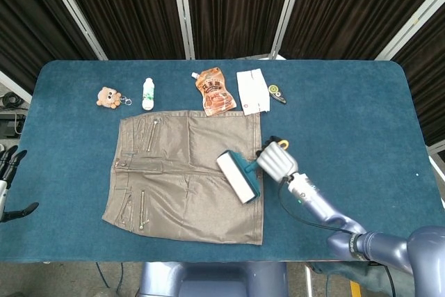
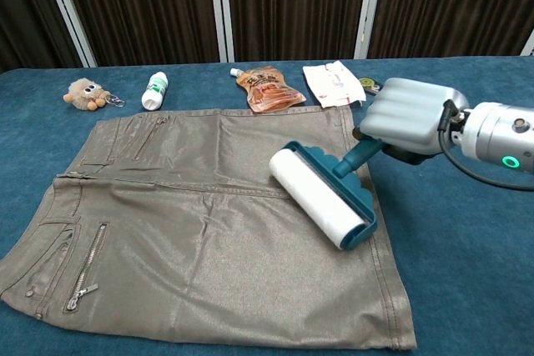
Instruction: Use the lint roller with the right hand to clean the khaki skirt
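We see the khaki skirt (image 1: 186,172) spread flat on the blue table (image 1: 348,116), waistband to the left in the head view, zips showing. The right hand (image 2: 405,118) is wrapped round the teal handle of the lint roller (image 2: 321,193), gripping it firmly from just off the skirt's hem edge. The white roll lies slanted across the fabric near that right-hand edge of the skirt, and from the chest view it looks to be resting on the cloth, though we cannot tell how hard it presses.

At the far left edge of the head view we catch the left hand (image 1: 10,179), dark fingers spread, holding nothing, well apart from the skirt.

Along the far side of the table we have a row: a small plush bear keychain (image 1: 108,97), a white bottle (image 1: 147,93), an orange spouted pouch (image 1: 215,91), a white packet (image 1: 252,91), and a small rotary cutter (image 1: 277,93) just beside it.
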Controlling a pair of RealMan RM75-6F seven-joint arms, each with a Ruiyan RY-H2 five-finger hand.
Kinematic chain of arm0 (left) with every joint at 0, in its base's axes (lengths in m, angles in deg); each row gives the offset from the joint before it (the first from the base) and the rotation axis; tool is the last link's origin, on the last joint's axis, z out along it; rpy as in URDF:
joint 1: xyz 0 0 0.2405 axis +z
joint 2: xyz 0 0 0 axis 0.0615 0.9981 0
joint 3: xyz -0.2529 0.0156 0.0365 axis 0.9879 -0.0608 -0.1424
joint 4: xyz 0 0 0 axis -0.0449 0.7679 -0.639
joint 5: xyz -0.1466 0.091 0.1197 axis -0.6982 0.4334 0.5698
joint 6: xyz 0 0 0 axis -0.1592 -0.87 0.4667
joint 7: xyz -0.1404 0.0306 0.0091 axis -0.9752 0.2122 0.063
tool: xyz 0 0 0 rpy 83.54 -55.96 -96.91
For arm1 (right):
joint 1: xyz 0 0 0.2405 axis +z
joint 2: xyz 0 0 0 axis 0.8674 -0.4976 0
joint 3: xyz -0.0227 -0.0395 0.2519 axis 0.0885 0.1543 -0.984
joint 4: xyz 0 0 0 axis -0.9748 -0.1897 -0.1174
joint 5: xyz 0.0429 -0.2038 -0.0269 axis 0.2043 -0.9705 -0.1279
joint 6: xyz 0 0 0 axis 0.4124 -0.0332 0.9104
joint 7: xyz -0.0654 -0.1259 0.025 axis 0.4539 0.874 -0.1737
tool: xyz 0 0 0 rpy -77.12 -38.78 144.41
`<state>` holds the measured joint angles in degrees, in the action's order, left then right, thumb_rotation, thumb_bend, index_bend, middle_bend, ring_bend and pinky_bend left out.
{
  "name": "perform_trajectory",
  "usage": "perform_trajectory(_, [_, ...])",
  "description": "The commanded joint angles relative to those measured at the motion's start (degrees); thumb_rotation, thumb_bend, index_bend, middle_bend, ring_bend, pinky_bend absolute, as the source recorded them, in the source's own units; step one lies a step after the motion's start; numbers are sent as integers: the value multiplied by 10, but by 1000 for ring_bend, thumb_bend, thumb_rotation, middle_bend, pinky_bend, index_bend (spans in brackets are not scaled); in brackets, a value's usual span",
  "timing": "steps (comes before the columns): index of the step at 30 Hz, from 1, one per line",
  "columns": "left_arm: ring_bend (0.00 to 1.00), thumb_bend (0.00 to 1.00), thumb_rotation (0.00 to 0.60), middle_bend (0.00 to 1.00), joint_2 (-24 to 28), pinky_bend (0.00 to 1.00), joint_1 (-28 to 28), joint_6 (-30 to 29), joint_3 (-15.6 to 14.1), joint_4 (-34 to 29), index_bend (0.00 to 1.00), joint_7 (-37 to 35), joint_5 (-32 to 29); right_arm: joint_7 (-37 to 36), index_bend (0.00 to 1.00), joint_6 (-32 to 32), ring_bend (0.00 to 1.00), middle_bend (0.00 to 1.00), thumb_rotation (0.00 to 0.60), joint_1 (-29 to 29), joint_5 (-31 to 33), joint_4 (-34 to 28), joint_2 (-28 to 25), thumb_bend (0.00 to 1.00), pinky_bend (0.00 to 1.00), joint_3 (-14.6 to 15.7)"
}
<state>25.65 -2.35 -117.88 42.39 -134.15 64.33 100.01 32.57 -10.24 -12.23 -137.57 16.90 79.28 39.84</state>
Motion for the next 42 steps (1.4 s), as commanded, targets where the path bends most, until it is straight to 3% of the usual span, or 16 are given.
perform_trajectory(1, [0, 0, 600, 0, 1, 0, 1, -1, -1, 0, 0, -3, 2, 59, 476, 13, 453, 563, 600, 15, 9, -49, 15, 903, 432, -7])
perform_trajectory(12, [0, 0, 600, 0, 8, 0, 3, -4, -1, 8, 0, -24, 2, 224, 486, 28, 463, 569, 600, 57, 76, -130, 75, 908, 453, -26])
perform_trajectory(19, [0, 0, 600, 0, 10, 0, 5, -6, -3, 11, 0, -30, 6, 262, 485, 11, 463, 569, 600, 61, 119, -127, 90, 907, 453, -27])
perform_trajectory(32, [0, 0, 600, 0, 7, 0, 4, -8, -3, 5, 0, -20, 9, 244, 488, -9, 465, 570, 600, 42, 117, -77, 16, 908, 453, 6])
perform_trajectory(42, [0, 0, 600, 0, 5, 0, 3, -6, -5, -5, 0, -10, 14, 172, 490, -9, 467, 572, 600, 14, 105, -17, -15, 910, 453, 27])
